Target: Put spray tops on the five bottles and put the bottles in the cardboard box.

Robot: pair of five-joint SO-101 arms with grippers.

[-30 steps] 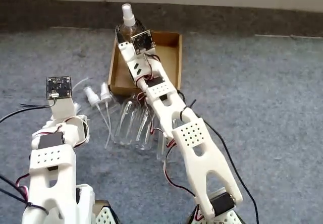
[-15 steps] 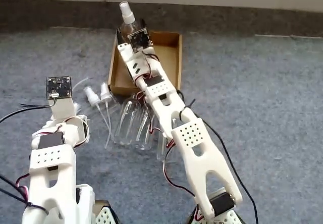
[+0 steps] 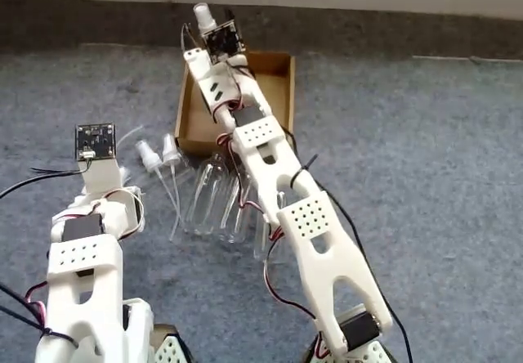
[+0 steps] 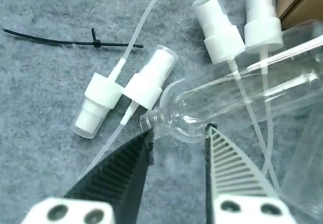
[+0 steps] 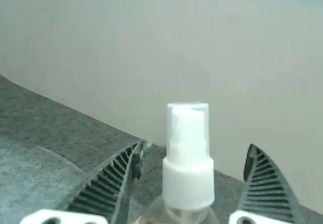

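Note:
A clear bottle with a white spray top (image 3: 202, 14) is upright at the far left corner of the cardboard box (image 3: 278, 93). My right gripper (image 5: 192, 156) stands around it, one finger on each side of the spray top (image 5: 187, 153), open. Several clear bottles (image 3: 216, 195) lie side by side in front of the box, partly under the right arm. My left gripper (image 4: 178, 131) is open, its tips along one side of a lying bottle, by its bare neck (image 4: 171, 119) and shoulder. Loose spray tops (image 4: 150, 80) with long tubes lie around it.
Two more spray tops (image 3: 155, 154) lie just left of the bottles. A black cable tie (image 4: 65, 42) rests on the grey carpet. The left arm (image 3: 86, 240) stands at the near left. A dark strip and the wall run right behind the box.
The right arm has stretched farther toward the box's back left corner, but the capped bottle has not shifted with it. The left arm has not moved.

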